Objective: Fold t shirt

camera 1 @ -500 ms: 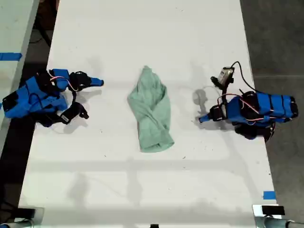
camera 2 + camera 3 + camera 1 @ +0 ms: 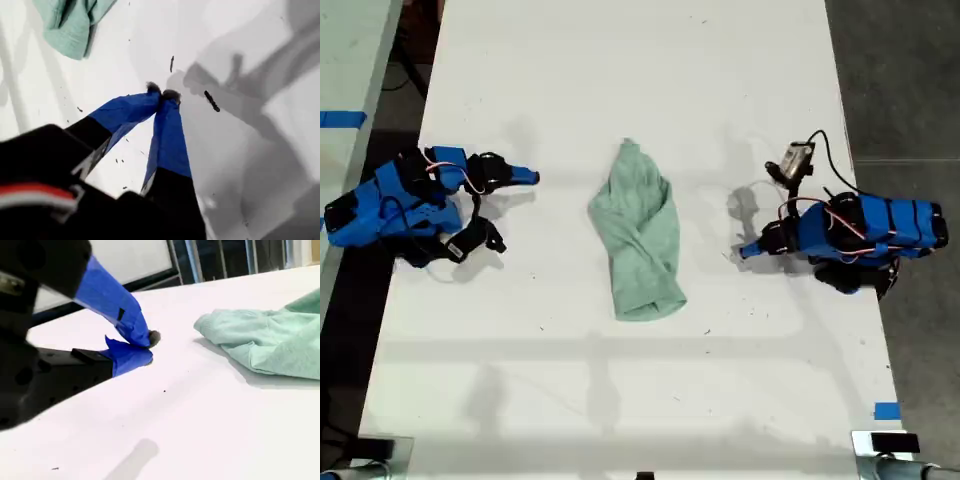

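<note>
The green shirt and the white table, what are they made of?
The t shirt looks like soft knit cloth, maybe cotton: it is matte, and it wrinkles and bunches in loose folds. The table looks like a hard, smooth white board, perhaps painted or laminated: it is flat and faintly sheeny, with small dark specks.

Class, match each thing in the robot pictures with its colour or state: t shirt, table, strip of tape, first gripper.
Things:
1. t shirt
2. table
3. strip of tape
4. my first gripper

Colour or state:
A. white, with small dark specks
B. shut, holding nothing
C. pale green, rumpled, lying between the two arms
D. blue, at the table's edge on the exterior view's right

Pairs: 1-C, 2-A, 3-D, 4-B
</note>
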{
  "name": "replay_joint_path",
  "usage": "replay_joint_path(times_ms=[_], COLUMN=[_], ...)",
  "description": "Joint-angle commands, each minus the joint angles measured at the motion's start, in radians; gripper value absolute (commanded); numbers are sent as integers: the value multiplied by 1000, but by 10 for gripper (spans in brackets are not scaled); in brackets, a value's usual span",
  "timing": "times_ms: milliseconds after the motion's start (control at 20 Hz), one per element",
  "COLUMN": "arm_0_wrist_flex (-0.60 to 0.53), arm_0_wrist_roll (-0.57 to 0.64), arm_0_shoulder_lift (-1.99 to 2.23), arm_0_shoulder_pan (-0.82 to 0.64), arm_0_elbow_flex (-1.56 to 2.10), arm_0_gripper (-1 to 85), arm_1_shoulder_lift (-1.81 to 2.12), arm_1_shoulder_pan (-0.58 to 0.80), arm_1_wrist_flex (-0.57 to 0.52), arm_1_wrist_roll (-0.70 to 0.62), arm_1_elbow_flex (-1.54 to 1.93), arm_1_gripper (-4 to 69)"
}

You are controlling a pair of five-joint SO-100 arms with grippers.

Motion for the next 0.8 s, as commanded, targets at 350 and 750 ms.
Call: replay_joint_path(times_ms=[350,750], arm_0_wrist_flex=[178,130], arm_0_wrist_roll=[-318,-387], arm_0_shoulder_lift=[-1537,-2028], arm_0_shoulder_pan=[453,663], arm_0_elbow_flex=[-1433,-1873], arm_0_gripper=[-3,-3], arm_1_shoulder_lift=[-1425,-1899], arm_1_shoulder_pan=[-178,-255], arm_1_wrist_flex=[101,94], arm_1_wrist_roll=[183,130], arm_1_elbow_flex=[-1180,-1655], arm_1_gripper=[12,12])
